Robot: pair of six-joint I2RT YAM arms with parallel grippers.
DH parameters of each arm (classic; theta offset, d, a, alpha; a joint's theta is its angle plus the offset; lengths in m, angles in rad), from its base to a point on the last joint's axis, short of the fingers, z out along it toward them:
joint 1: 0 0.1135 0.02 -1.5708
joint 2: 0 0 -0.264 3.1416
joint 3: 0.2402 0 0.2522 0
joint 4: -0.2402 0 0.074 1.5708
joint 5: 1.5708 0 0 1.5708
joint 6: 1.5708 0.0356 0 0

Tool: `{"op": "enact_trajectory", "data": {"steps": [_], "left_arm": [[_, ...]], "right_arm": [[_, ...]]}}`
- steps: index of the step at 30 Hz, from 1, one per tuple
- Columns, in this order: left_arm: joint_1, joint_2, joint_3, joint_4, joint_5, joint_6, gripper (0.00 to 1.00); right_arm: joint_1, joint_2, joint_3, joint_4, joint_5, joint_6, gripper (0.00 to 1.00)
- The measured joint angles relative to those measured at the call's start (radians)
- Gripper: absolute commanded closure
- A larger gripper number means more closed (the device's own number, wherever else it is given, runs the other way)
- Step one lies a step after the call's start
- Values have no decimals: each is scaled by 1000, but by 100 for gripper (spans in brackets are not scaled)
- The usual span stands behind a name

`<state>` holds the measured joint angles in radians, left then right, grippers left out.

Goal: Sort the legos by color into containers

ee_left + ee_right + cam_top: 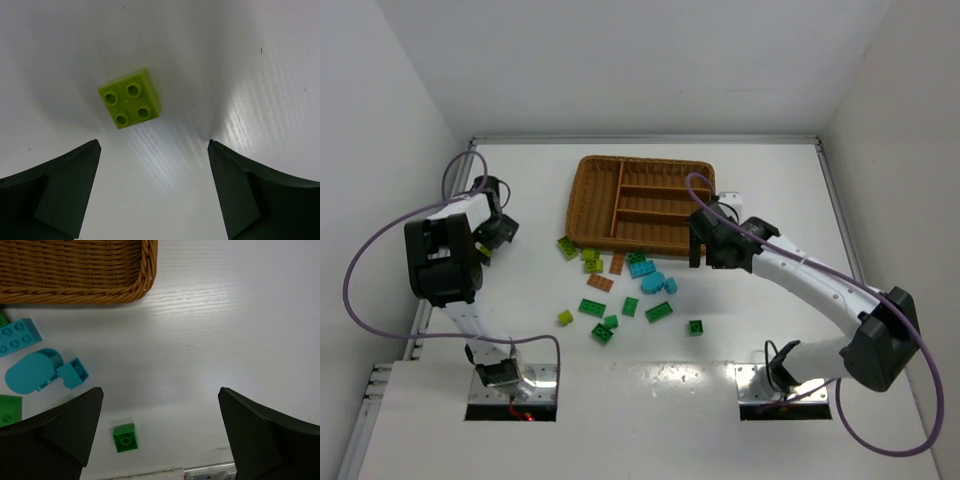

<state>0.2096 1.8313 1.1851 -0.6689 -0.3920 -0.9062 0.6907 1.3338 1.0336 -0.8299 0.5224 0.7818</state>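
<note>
Both arms' jaws stand wide apart, nothing held.
Left gripper (154,146) over 1 yellow-green brick (130,98), left of the wicker tray (578,200); right gripper (161,391) at the tray's near corner; other legos (645,268) scattered along its near edge.

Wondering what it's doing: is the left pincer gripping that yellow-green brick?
No, the yellow-green brick lies on the table beyond the left pincer, whose fingers stand wide apart, clear of it.
</note>
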Motion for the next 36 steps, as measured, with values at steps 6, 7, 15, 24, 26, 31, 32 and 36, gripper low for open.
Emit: {"op": "enact_trajectory", "data": {"steps": [6,7,15,24,26,31,32,36], "left_arm": [[35,42,6,68,48,-50,11],[42,45,7,74,56,-54,13],[67,51,8,105,56,-68,25],[68,52,8,118,27,-76,36],[69,52,6,123,17,-76,37],[69,50,1,129,-10,-89,42],[70,50,0,129,-14,-90,45],[71,50,-3,135,-24,-101,61]], "right_arm": [[0,16,22,-40,24,-1,0],[0,16,22,-41,26,0,0],[0,51,26,-56,29,0,0],[0,64,26,-62,31,1,0],[0,65,26,-62,31,1,0],[0,74,26,-61,32,0,0],[0,76,26,-61,32,0,0],[0,81,26,-61,35,0,0]]}}
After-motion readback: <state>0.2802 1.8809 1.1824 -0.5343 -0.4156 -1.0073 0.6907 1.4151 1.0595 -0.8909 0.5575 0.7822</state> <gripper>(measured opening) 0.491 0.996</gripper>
